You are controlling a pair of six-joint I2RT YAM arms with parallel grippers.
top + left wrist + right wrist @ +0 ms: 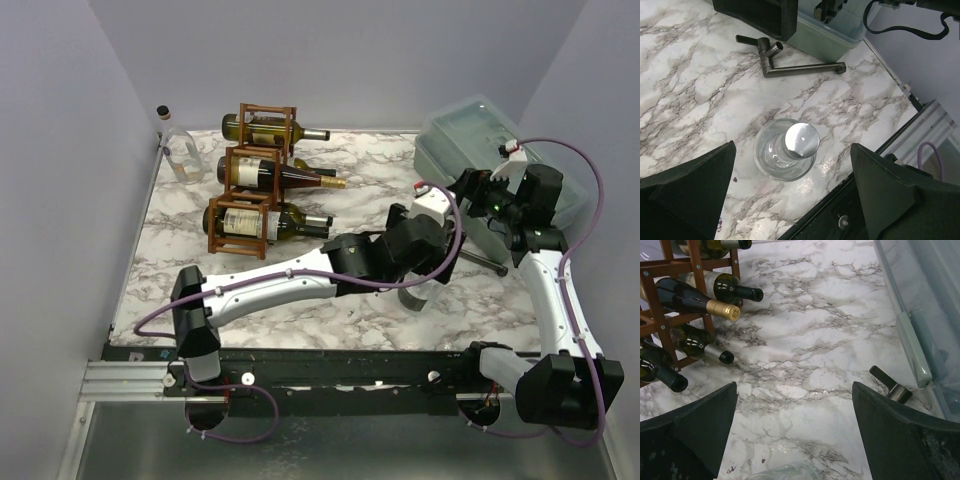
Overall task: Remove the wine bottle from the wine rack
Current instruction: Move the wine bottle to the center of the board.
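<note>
While our left gripper (792,146) and right gripper (795,390) gape wide, holding nothing, the wine bottles (283,176) lie flat in the wine rack (242,125), far left on the table (350,325) (necks pointing right).

1. You are looking at a robot lab test booth, not a home.
2. Plain pale walls (60,150) close in the marble-look table (380,180) on three sides.
3. The left arm (270,285) and the right arm (560,300) are fixed by a metal rail (120,378) at the near edge.
4. Purple cables (585,165) loop along the arms.
5. On the table you see things that do not go together: a wine rack (229,168), a plastic box (470,130) and a loose metal tap (790,67).
</note>
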